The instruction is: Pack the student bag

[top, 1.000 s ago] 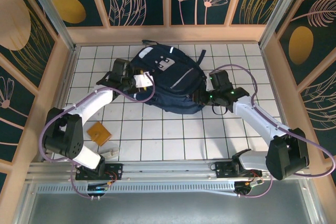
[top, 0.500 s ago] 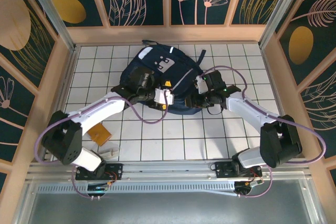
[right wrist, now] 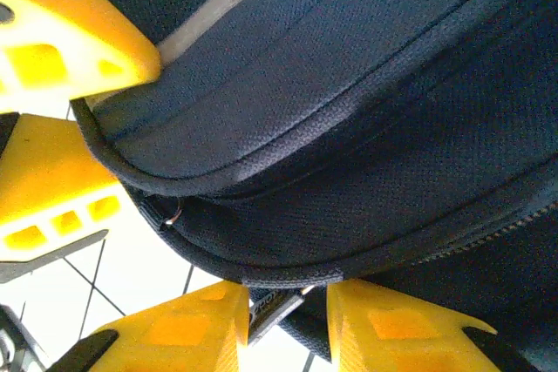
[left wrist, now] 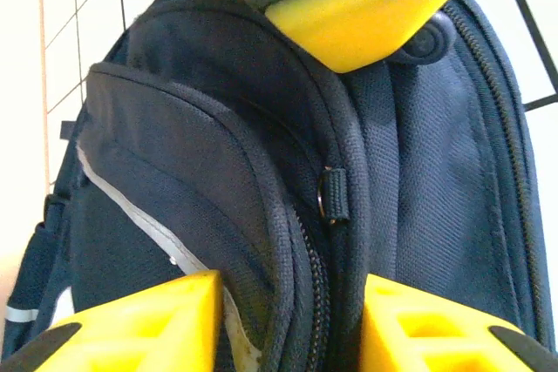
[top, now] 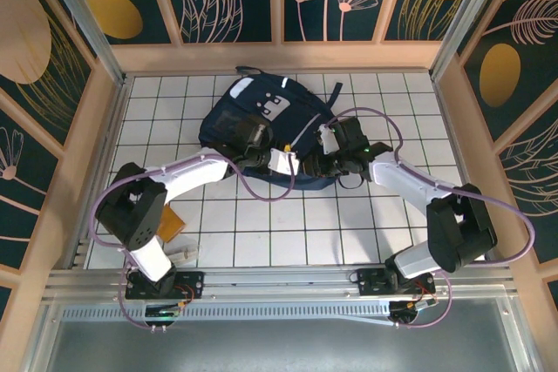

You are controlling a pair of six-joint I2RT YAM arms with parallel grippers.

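Tiled table [top: 261, 224]: left gripper [left wrist: 289, 289] closing on student bag [top: 301, 115] at zipper seam [left wrist: 305, 241]; right gripper [right wrist: 288, 294] narrow around zipper tab [right wrist: 275, 311], hold unclear; should tug along the track.

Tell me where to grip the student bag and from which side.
Pinch the raised zipper seam on the student bag, near the small black loop. Come from the bag's near edge, straddling the seam: it stands up as a narrow ridge, while the panels around it are broad.

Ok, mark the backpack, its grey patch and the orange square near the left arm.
backpack [top: 301, 102], top view, navy fabric right of the patch.
grey patch [top: 277, 108], top view, its middle.
orange square [top: 174, 222], top view, its uncovered right part.
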